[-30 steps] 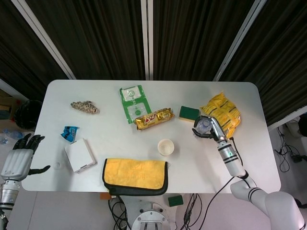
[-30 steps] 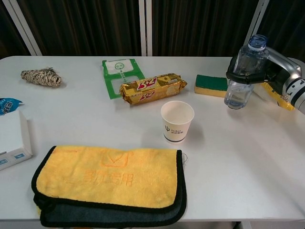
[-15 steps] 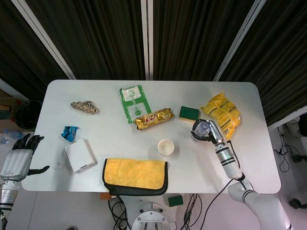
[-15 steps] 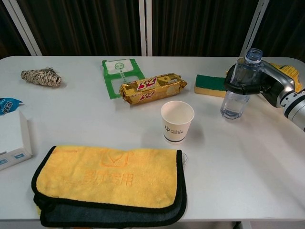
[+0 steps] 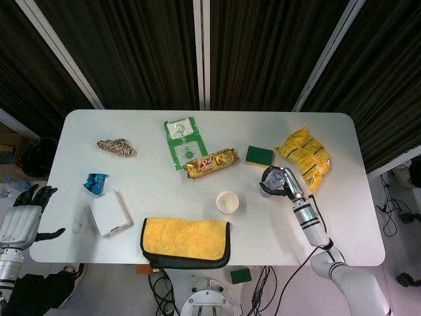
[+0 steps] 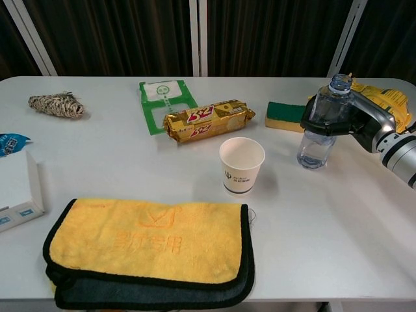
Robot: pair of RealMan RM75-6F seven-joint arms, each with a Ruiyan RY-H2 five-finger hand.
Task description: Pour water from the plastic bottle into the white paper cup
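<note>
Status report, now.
Right hand grips upright plastic bottle. Left hand open, off table edge. White paper cup stands clear, unobstructed.

The work surface is a white rectangular table with rounded corners (image 5: pixel 197 122), matte and evenly lit, with soft, faint shadows. Behind its far edge hangs a dark, vertically pleated curtain (image 5: pixel 145 46) that spans the full width of the scene. Pale metal frame bars (image 5: pixel 200 52) cross in front of the curtain: one vertical at centre, one slanting at far left, one slanting at far right. Below the near edge of the table, a light grey floor (image 5: pixel 99 289) is visible. Black cables (image 5: pixel 395 210) lie on the floor at the right. A dark round object (image 5: pixel 38 157) sits on the floor at the left; its nature cannot be determined.
</note>
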